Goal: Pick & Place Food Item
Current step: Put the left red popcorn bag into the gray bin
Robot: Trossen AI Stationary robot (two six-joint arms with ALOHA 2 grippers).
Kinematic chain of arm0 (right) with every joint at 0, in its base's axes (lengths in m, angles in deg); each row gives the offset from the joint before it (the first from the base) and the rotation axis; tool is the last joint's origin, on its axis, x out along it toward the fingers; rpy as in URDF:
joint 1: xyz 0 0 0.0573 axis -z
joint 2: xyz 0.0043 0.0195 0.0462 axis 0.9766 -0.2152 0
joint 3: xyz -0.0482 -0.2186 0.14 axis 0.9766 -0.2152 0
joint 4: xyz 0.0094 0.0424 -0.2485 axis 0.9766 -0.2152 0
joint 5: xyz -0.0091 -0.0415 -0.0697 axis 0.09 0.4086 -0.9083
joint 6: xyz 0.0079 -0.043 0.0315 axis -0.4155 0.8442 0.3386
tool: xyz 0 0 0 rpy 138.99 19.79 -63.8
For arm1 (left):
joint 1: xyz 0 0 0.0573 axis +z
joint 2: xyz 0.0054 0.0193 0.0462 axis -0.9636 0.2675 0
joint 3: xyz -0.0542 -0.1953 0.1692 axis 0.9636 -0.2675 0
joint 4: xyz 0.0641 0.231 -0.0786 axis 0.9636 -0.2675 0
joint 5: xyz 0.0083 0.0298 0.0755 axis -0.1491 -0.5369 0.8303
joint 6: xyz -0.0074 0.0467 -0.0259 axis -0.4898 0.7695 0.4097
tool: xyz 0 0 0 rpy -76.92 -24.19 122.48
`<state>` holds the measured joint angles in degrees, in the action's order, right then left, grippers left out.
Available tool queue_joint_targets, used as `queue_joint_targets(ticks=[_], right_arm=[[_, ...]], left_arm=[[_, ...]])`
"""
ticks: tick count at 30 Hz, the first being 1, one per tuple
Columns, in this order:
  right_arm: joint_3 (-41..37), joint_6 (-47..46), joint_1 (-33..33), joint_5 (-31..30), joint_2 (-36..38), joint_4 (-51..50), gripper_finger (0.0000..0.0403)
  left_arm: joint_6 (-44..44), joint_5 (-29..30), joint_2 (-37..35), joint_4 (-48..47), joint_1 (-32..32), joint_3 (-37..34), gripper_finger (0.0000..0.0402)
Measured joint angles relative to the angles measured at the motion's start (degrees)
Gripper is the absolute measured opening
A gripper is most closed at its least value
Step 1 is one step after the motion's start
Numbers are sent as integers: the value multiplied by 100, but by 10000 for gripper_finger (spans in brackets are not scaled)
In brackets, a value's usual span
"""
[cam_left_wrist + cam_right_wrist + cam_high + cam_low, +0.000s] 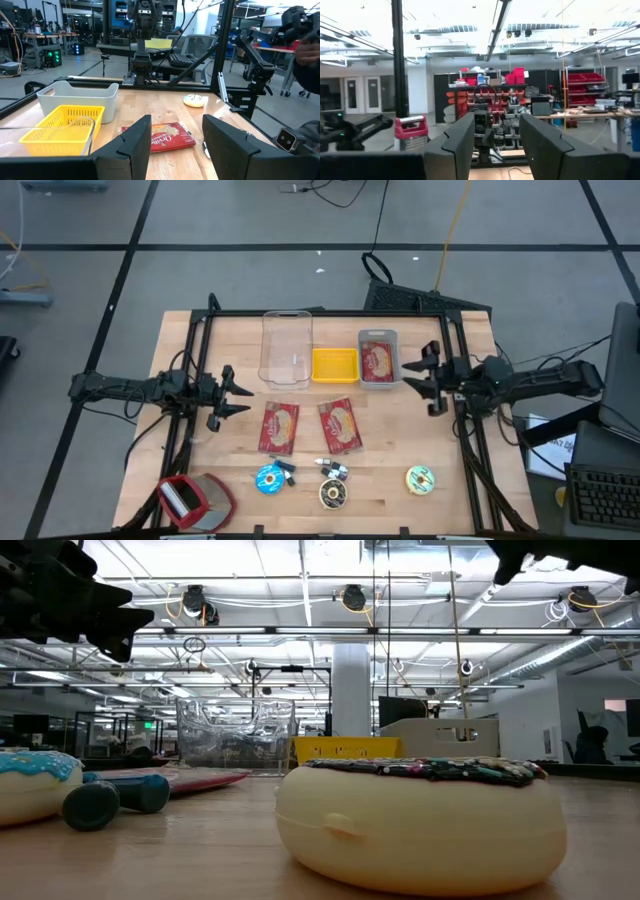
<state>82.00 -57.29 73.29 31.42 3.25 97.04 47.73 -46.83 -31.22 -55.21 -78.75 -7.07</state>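
From the low view, a cream donut [420, 825] with dark sprinkles fills the foreground and hides most of the table behind it. Left of that donut, a blue-iced donut [35, 785] is cut off by the frame edge, with small dark bottles [115, 800] beside it. Beyond the cream donut lie two red snack packets [280, 427] [338, 425] side by side. Farther still stand a clear tub [286, 350], a yellow basket [334, 365] and a grey bin [379, 360], which holds a third red packet [379, 362]. The left gripper [238, 394] hovers left of the packets, fingers apart and empty. The right gripper [412, 376] hangs just right of the grey bin, fingers parted, holding nothing. A red-and-grey container [195, 498] sits at the near left corner.
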Motion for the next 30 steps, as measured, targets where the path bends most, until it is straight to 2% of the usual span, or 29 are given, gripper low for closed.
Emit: queue_joint_targets(ticks=[7,18,24,30], right_arm=[[1,-445,-396,15,968,-1662,139],[-10,-725,-748,-8,857,-3007,122],[-595,-893,-746,91,784,-2229,112],[-1394,-874,-746,777,804,-718,111]], left_arm=[[-2,-1,0,-2,1,0,179],[0,-1,0,0,1,0,179],[0,-1,-2,0,1,0,180],[0,-1,0,0,0,0,180]])
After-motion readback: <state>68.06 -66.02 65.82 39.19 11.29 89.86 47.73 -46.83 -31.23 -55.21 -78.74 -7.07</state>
